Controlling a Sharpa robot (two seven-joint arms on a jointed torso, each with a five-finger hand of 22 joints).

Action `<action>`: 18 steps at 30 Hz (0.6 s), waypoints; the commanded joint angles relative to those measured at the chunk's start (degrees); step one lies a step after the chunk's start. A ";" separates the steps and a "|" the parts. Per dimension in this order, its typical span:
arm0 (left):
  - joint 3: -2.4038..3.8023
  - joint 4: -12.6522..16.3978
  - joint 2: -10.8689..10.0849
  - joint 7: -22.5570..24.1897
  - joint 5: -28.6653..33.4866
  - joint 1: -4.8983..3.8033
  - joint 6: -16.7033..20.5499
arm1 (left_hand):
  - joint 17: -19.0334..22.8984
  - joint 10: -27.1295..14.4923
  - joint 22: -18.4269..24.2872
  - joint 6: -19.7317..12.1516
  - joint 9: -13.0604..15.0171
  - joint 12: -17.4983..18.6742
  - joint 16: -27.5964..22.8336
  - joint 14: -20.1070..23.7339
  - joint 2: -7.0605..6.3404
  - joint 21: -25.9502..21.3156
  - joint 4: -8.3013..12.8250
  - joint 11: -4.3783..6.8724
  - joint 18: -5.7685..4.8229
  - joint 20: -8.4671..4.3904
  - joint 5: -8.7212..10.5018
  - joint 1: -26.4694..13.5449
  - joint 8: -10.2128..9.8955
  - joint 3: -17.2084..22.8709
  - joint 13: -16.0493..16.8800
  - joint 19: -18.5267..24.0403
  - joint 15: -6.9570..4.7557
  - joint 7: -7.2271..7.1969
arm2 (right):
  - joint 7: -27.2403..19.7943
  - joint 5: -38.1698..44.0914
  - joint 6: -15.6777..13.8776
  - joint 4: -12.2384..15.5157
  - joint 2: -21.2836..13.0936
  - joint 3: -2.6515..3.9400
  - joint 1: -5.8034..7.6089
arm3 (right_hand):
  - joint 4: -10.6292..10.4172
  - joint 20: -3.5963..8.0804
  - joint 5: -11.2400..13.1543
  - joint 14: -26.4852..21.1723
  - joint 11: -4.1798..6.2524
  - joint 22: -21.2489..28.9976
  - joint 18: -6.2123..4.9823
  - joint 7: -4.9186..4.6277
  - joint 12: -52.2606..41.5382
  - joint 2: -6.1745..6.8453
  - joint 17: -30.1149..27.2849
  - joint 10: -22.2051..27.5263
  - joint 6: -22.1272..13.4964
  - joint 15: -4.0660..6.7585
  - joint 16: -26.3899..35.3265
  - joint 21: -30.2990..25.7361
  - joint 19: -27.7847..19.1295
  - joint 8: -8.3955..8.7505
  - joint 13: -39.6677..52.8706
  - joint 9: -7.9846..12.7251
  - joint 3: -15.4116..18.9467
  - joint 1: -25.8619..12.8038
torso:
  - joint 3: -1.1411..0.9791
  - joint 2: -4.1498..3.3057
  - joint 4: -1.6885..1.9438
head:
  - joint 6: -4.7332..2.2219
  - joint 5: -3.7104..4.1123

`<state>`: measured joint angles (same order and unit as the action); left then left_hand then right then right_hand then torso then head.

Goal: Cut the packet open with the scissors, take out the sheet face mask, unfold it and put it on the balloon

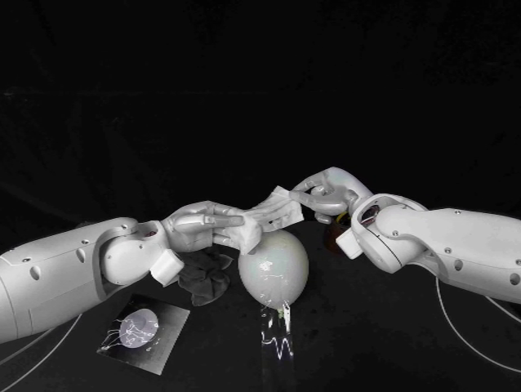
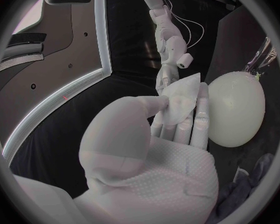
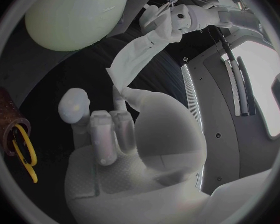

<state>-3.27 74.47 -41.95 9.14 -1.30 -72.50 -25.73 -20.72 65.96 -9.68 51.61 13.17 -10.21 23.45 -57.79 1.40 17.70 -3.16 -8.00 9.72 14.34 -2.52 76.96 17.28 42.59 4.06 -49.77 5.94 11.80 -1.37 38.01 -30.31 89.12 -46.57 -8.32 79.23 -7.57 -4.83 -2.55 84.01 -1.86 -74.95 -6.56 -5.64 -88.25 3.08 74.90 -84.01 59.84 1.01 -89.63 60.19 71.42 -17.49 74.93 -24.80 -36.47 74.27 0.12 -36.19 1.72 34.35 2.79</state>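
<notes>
Sheet face mask [image 1: 273, 214] is stretched as a crumpled white band just above the balloon [image 1: 273, 265], which stands near the table's [image 1: 378, 359] far edge, about midway between its sides. The left hand [image 1: 211, 226] pinches one end between thumb and fingers. The right hand [image 1: 327, 196] holds the other end at its thumb side, its other fingers curled in on nothing. A dark cloth [image 1: 205, 276] lies just beside the balloon, and the packet [image 1: 143, 331] lies flat toward the near-left corner. The yellow-handled scissors [image 3: 23, 152] sit in a brown holder [image 3: 4, 119] near the right hand. The band looks only partly opened, so pulling the hands further apart could tear it or slip it out of one pinch. Lowering it bunched would probably leave it draped crooked, and a hand pressing down might tip or roll the balloon. I cannot tell how many folds remain, what steadies the balloon, or exactly how the right hand's fingers grip the mask.
</notes>
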 commanded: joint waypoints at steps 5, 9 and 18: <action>0.09 0.10 0.70 1.75 2.29 -0.57 -0.69 | -0.44 0.94 -0.55 0.59 0.41 -0.62 1.02 -0.50 0.23 0.96 0.08 0.05 0.43 -0.43 -0.27 -0.01 1.13 -0.82 0.14 0.06 -0.49 0.08 | 0.96 0.01 2.50 -0.05 0.51 -0.03 0.06 | 1.99 -0.09 -0.21 5.99 0.39 -6.44 0.05 -0.10 0.29 -0.02 15.10 -4.85 0.30 0.53 -0.37 -0.43 -0.30 -0.16 13.28 -0.01 -2.15 0.33 | -0.03 -0.03 -0.07 | -0.04 -0.03; 0.09 0.04 0.77 1.96 2.36 -0.73 -0.02 | -0.52 1.02 -0.66 0.52 0.41 -0.67 1.20 -0.50 0.24 1.12 0.11 0.08 0.43 -0.47 -0.27 0.02 1.18 -0.94 0.14 0.07 -0.52 0.07 | 1.09 0.06 2.54 -0.11 0.62 -0.05 0.06 | 1.99 -0.09 -0.21 5.99 0.39 -6.44 0.05 -0.10 0.29 -0.02 15.10 -4.85 0.30 0.53 -0.37 -0.43 -0.30 -0.16 13.28 -0.01 -2.15 0.33 | -0.06 -0.01 -0.08 | 0.00 0.00; 0.11 0.43 0.82 2.30 3.03 -1.28 0.17 | -1.03 1.98 -1.53 0.17 0.42 -1.10 2.45 -0.97 0.39 2.44 0.25 0.34 0.53 -0.82 -0.27 0.21 1.45 -1.55 0.21 -0.16 -0.84 -0.07 | 1.70 1.42 2.15 -0.87 0.98 -0.13 0.05 | 1.95 -0.09 -0.21 5.99 0.36 -6.40 0.03 -0.14 0.50 -0.01 15.10 -4.74 0.20 0.52 -0.37 -0.56 -0.40 -0.17 13.10 -0.04 -2.13 0.19 | -0.01 -0.01 -0.07 | -0.17 0.05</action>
<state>-3.25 74.62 -41.27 10.11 0.51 -73.56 -25.56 -21.67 67.41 -11.07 51.60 13.19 -10.98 25.51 -58.61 1.40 19.92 -2.92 -7.77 9.67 13.77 -2.52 76.96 17.28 41.40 4.19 -49.90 5.31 11.80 -0.08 38.12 -28.86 88.42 -45.69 -8.46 79.24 -7.57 -4.84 -2.39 84.00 -1.86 -74.92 -6.52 -5.79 -87.95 3.08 74.95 -84.01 59.68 1.00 -89.79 59.95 71.41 -17.36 74.93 -24.79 -36.47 74.26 0.08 -36.20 1.66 34.24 2.81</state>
